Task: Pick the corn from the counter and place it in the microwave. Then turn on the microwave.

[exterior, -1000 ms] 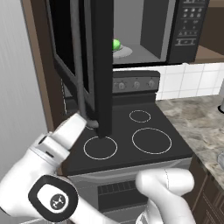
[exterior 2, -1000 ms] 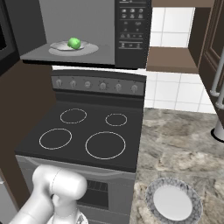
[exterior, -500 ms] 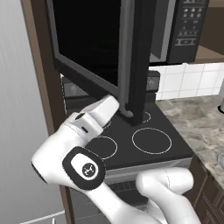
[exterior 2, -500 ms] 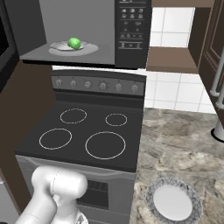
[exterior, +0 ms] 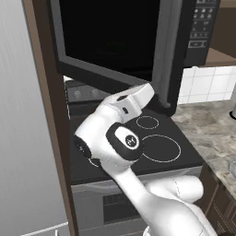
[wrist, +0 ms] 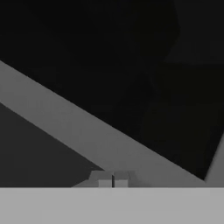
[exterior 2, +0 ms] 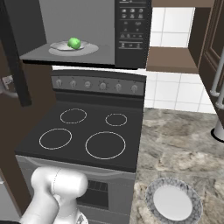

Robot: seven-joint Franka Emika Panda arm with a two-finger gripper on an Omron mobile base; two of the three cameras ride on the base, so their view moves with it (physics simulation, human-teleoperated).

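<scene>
The small corn (exterior 2: pixel 74 43), a bright green cob, already lies on the round white plate (exterior 2: pixel 89 49) inside the large black and dark grey microwave (exterior 2: pixel 133 30), near the middle of the plate and well back from the front edge of the grey cavity floor. That placement looks settled, so the step in hand is judged to be closing the door before the oven can be switched on.

The microwave's dark window door (exterior: pixel 110 41) stands swung partway across the opening above the black glass stovetop (exterior 2: pixel 83 135) with its white rings. The white arm reaches up from below towards the door's lower edge, beside the grey vertical bar handle (exterior: pixel 167 50). In the hand view the two finger tips of the two-finger gripper (wrist: pixel 112 180) stand pressed together with nothing between them, set against the grey frame of the door. Clenched tips make a blunt pusher, which suits shoving a door rather than grasping it.

The corn shows too small to read its long axis or which way its yellow end points; it appears as a rounded green lump.

On the grey-beige marbled stone counter (exterior 2: pixel 179 144), a patterned plate (exterior 2: pixel 173 204) sits near the front edge, right of the stovetop. The button panel (exterior 2: pixel 132 26) is untouched on the microwave's right side.
</scene>
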